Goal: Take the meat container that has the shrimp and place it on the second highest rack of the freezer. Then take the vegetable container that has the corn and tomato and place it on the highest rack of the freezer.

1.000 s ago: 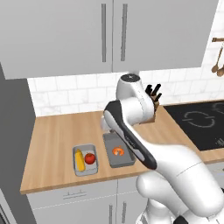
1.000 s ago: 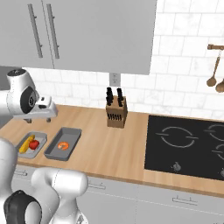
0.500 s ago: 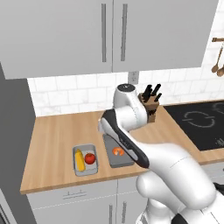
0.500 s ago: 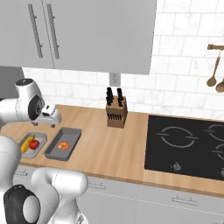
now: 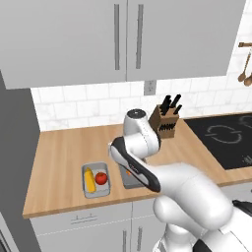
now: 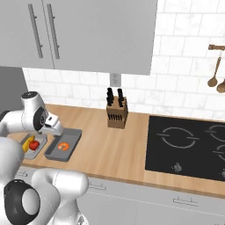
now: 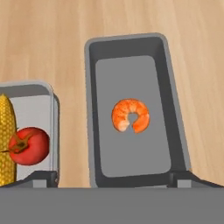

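Observation:
The dark grey meat container (image 7: 92,131) lies on the wooden counter with the curled orange shrimp (image 7: 130,115) at its middle. To its left sits the paler vegetable container (image 7: 37,105), holding the yellow corn (image 7: 5,140) and the red tomato (image 7: 28,145). My gripper (image 7: 113,180) hangs open above the meat container's near end, one fingertip (image 7: 188,178) past its right wall and the other over the vegetable container's right wall. In the right base view the hand (image 6: 52,126) hovers over the meat container (image 6: 56,154) beside the vegetable container (image 6: 31,154). The freezer's grey side (image 5: 15,167) rises at the counter's left end.
A wooden knife block (image 6: 117,115) stands at the back of the counter. A black cooktop (image 6: 189,140) lies to the right. Grey wall cabinets (image 5: 123,39) hang overhead, and wooden spoons (image 6: 215,74) hang on the tiled wall. Bare counter (image 5: 64,147) lies behind the trays.
The arm has folded down and forward, bringing the hand lower over the two trays. The jaws stay wide apart. Neither tray has moved.

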Controlling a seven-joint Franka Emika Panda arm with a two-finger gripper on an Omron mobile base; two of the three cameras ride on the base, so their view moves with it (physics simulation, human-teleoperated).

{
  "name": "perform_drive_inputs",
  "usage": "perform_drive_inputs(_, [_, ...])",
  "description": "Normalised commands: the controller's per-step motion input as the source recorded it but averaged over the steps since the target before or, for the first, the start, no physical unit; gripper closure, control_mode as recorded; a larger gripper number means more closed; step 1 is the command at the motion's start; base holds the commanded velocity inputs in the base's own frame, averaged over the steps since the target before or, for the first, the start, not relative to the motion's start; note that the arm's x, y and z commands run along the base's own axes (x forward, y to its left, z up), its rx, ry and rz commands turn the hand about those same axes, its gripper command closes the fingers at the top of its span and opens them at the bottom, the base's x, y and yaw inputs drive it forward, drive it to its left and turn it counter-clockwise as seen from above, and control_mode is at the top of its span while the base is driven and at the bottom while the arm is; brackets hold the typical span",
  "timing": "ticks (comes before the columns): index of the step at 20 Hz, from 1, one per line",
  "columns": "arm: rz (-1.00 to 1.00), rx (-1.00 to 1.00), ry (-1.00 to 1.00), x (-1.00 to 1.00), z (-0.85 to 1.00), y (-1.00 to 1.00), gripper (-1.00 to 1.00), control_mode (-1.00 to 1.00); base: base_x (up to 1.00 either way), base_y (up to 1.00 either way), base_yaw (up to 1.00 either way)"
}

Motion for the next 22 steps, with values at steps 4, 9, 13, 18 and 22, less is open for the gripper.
perform_drive_inputs(4, [-0.06, 0.00, 0.01, 0.20, -0.41, 0.20, -1.00, -1.00, 0.00, 0.00, 0.00])
perform_drive_inputs(9, [-0.02, 0.00, 0.06, 0.34, -0.23, 0.04, -1.00, -1.00, 0.00, 0.00, 0.00])
perform_drive_inputs(13, [0.00, 0.00, 0.05, 0.18, -0.29, 0.00, -1.00, -1.00, 0.00, 0.00, 0.00])
perform_drive_inputs(18, [0.00, 0.00, 0.08, 0.24, -0.23, 0.04, -1.00, -1.00, 0.00, 0.00, 0.00])
perform_drive_inputs(22, [0.00, 0.00, 0.03, 0.16, -0.29, 0.10, -1.00, -1.00, 0.00, 0.00, 0.00])
